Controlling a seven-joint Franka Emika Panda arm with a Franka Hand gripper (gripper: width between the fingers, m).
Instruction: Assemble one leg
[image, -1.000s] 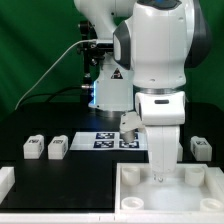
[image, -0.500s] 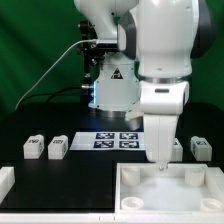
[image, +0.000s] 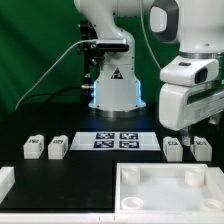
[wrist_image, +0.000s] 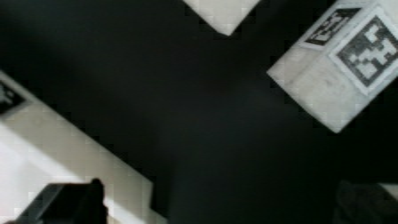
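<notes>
The arm's hand (image: 193, 128) hung over the black desk (image: 90, 170) at the exterior view's right; its fingers (wrist_image: 68, 200) stood wide apart in the wrist view, with nothing between them. One small white plastic tagged leg block (image: 173, 149) and a second leg block (image: 201, 148) lay side by side on the desk just below the hand, untouched; a third leg block (image: 33, 148) and a fourth leg block (image: 58, 147) lay together at the left. The thin flat white marker board (image: 115, 139) lay between the pairs; the large white square tray-like piece (image: 165, 190) sat nearest the camera.
</notes>
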